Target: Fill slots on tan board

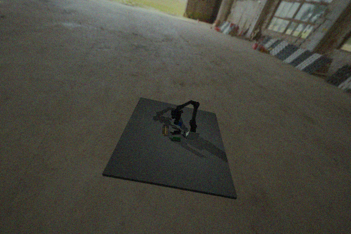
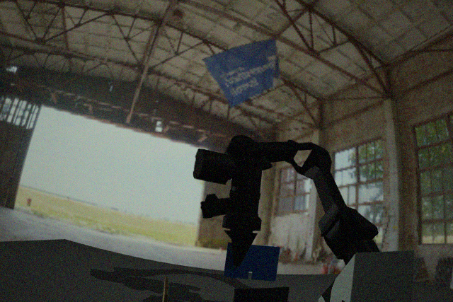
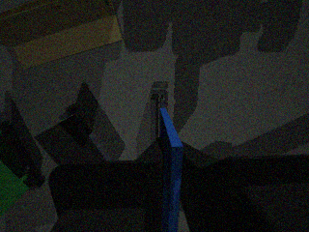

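Reporter: Pinched in the arm's gripper [image 1: 176,123] [image 2: 236,266] [image 3: 165,142], a blue notched board [image 1: 180,124] [image 2: 266,262] [image 3: 173,179] hangs upright. Why that grip?

Editor: The fingers press its broad faces, leaving the notch at the lower edge exposed, the side that must meet a slot.

Reporter: And its destination?

Editor: The standing tan board [image 1: 165,130] [image 2: 165,289] [image 3: 72,44], well apart from it. The blue board runs roughly crosswise to the tan one, presumably so the two can interlock. The slots are too dim to count.

Reporter: The green board [image 1: 175,138] [image 3: 10,186]?

Editor: Off to one side, outside the gripper, seemingly awaiting its turn. Its holder is lost in shadow. The blue board probably goes first: carried above the tan one, squared up, then pushed straight down, as a skewed notch could jam.
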You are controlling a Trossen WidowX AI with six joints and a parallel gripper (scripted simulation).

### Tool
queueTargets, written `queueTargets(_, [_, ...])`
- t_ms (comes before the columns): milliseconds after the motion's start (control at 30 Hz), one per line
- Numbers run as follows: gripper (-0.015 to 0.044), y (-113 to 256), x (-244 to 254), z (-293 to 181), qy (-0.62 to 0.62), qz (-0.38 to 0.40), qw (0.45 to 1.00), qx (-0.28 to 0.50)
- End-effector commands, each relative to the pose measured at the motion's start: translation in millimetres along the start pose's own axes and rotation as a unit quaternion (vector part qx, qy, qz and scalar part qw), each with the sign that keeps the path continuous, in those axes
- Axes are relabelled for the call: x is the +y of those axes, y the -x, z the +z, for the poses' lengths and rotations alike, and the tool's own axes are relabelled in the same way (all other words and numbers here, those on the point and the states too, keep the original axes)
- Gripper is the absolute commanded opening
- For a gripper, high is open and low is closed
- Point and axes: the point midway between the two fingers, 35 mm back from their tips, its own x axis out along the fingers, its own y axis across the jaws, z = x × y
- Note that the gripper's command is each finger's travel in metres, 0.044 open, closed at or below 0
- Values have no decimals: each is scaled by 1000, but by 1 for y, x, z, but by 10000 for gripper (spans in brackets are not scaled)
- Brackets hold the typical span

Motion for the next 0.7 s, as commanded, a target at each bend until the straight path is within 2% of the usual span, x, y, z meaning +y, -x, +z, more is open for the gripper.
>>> queueTargets(0, [0, 10, 0, 1, -3, 2, 1000, -1])
queueTargets(367, [0, 35, 0, 1, -3, 3, 1000, 0])
queueTargets(667, [0, 40, 5, 14, 8, 3, 1000, -1])
